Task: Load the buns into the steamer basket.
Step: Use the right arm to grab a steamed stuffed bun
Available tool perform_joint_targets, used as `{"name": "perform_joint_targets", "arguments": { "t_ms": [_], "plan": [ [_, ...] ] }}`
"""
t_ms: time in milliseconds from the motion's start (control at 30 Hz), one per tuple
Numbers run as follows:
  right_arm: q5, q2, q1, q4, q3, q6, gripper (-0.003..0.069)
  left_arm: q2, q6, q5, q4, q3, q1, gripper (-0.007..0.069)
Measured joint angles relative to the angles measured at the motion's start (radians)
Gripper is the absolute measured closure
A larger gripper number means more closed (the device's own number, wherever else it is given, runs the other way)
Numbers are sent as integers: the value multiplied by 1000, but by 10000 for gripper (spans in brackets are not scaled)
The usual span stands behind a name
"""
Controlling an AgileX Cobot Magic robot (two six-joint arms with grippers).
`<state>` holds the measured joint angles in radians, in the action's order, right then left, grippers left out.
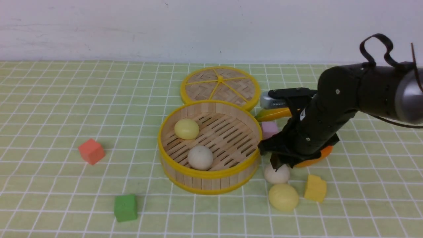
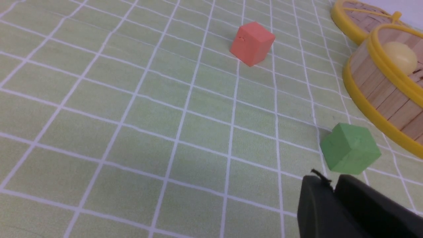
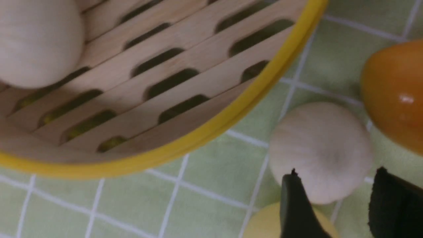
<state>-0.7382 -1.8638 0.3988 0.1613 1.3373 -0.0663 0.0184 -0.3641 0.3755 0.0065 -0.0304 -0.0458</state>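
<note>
The steamer basket [image 1: 205, 182] stands mid-table with a pale yellow bun [image 1: 186, 129] and an off-white bun [image 1: 200, 157] on its slatted floor. Two more buns lie on the cloth just right of it: an off-white one [image 1: 277, 175] and, nearer me, a yellow one [image 1: 283, 197]. My right gripper [image 1: 279, 164] hangs open directly over the outside off-white bun [image 3: 320, 148], its fingertips [image 3: 294, 195] on either side of the bun's near edge and not closed on it. My left gripper [image 2: 333, 185] shows only in its wrist view, shut and empty, just short of a green cube [image 2: 350, 148].
The flat woven lid [image 1: 219, 86] lies behind the basket. An orange mango [image 1: 315, 159] sits under my right arm, beside a pink cube [image 1: 269, 129] and a yellow cube [image 1: 315, 188]. A red cube [image 1: 91, 151] and the green cube [image 1: 125, 207] lie to the left.
</note>
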Motion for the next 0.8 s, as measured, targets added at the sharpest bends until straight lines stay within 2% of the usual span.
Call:
{"name": "perform_joint_targets", "arguments": {
  "t_ms": [233,333,600,700,800],
  "plan": [
    [63,-61,0,-4,0,-16,348,0,0,0,0,0,0,549],
    [70,-82,0,-4,0,-18,391,0,0,0,0,0,0,549],
    [55,-73,0,-7,1,-32,606,0,0,0,0,0,0,540],
    [20,-37,0,-9,1,-36,643,0,0,0,0,0,0,536],
    [-9,-9,0,-10,10,-35,644,0,0,0,0,0,0,534]
  ]
}}
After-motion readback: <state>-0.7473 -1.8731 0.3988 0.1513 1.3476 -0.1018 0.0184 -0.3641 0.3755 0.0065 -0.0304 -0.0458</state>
